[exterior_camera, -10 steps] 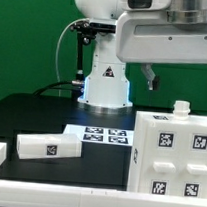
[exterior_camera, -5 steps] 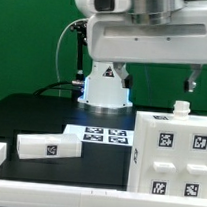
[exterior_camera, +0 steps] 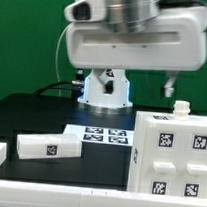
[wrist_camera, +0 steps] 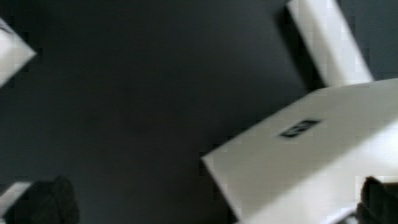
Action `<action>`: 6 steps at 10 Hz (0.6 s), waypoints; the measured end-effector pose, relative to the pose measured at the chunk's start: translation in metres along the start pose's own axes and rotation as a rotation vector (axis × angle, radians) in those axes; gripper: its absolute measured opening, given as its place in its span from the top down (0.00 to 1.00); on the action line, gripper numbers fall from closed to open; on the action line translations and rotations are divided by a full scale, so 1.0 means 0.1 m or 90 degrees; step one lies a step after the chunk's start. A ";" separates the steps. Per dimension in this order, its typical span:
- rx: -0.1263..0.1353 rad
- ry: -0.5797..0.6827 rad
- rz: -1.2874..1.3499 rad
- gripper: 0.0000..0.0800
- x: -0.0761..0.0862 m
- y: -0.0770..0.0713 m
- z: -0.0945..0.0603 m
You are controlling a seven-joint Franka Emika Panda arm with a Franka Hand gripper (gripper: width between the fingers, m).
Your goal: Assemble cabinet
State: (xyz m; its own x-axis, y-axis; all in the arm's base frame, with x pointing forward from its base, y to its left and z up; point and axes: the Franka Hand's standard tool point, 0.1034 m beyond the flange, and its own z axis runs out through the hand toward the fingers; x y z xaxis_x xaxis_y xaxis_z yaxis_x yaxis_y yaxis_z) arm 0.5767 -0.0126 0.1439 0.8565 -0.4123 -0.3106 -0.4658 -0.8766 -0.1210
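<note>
Claw [exterior_camera: 171, 86] shifted — spread wide above table beside cabinet [exterior_camera: 173, 157] body.

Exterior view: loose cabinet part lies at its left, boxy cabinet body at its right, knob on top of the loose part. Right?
No. The exterior view shows the knob on top of the cabinet body at its right; the loose part at its left carries nothing. The rest holds.
</note>
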 end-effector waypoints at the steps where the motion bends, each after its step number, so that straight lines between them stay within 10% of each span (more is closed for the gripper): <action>1: 0.015 -0.005 0.020 0.00 0.03 0.09 0.04; 6: 0.023 -0.004 0.038 0.00 0.04 0.23 0.10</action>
State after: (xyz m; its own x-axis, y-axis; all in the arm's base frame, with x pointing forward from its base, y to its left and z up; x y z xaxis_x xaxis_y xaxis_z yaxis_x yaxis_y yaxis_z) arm 0.5671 -0.0315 0.1300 0.8258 -0.4616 -0.3241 -0.5236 -0.8409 -0.1365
